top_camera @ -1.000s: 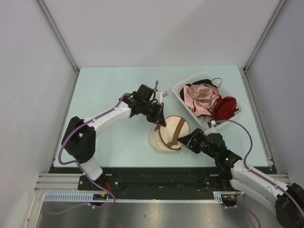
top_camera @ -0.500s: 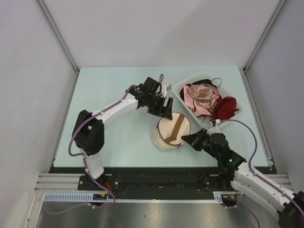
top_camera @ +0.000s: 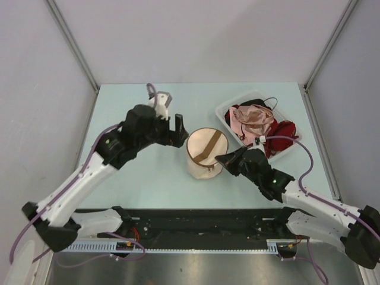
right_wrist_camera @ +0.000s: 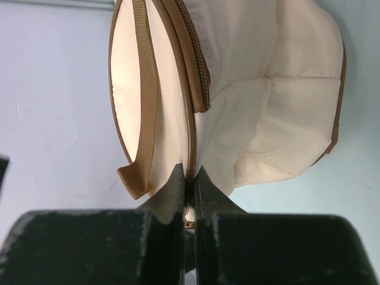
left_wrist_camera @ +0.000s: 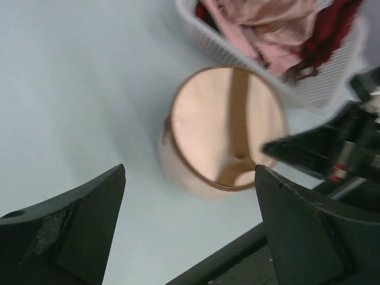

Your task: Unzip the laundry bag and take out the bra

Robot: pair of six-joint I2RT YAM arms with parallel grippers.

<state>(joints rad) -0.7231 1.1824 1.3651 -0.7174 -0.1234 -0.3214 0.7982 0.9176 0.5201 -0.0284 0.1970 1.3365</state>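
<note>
The laundry bag [top_camera: 205, 153] is a round beige pouch with a brown strap, standing upright near the table's middle. My right gripper [top_camera: 221, 159] is shut on the bag's brown zipper rim; in the right wrist view the gripper [right_wrist_camera: 189, 173] pinches that rim beside the loose strap [right_wrist_camera: 144, 101], and the zipper looks closed. My left gripper [top_camera: 179, 133] hangs open just left of the bag, apart from it. Its wrist view shows the bag [left_wrist_camera: 217, 122] beyond the wide-apart fingers [left_wrist_camera: 71, 222], nothing between them. The bra is hidden.
A white plastic basket [top_camera: 224, 113] at the back right, close behind the bag, holds a pink garment [top_camera: 254, 119] and a red-and-black one [top_camera: 281, 134]. Grey walls enclose the table on three sides. The black rail runs along the near edge.
My left gripper let go of the bag, opened and drew back to the left. The right gripper shut on the bag's rim, and the bag shifted toward the back.
</note>
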